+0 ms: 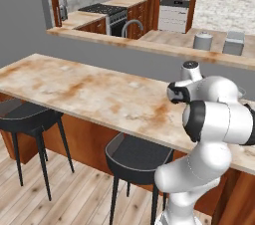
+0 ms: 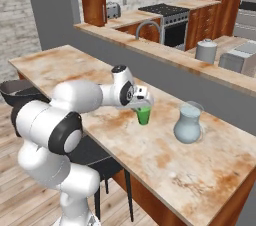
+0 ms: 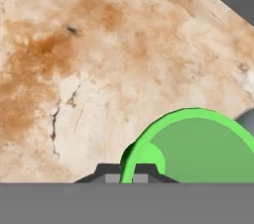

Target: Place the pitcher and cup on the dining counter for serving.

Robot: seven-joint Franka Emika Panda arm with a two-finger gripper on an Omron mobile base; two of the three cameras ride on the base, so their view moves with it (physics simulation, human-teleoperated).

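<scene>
The surface (image 2: 165,160) lies bare and open toward the near edge and to the left of the cup (image 2: 144,115). The pitcher (image 2: 188,124) stands near the cup's right, seemingly apart. The raised ledge (image 2: 165,52) walls the far side.

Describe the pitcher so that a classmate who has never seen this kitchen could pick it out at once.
Find the dining counter, the long rust-stained beige bar top with black stools beneath. The pitcher stands on it, just beside the cup that the gripper reaches over. It is translucent pale blue, round-bellied with a flared rim, and taller than the small green cup.
</scene>
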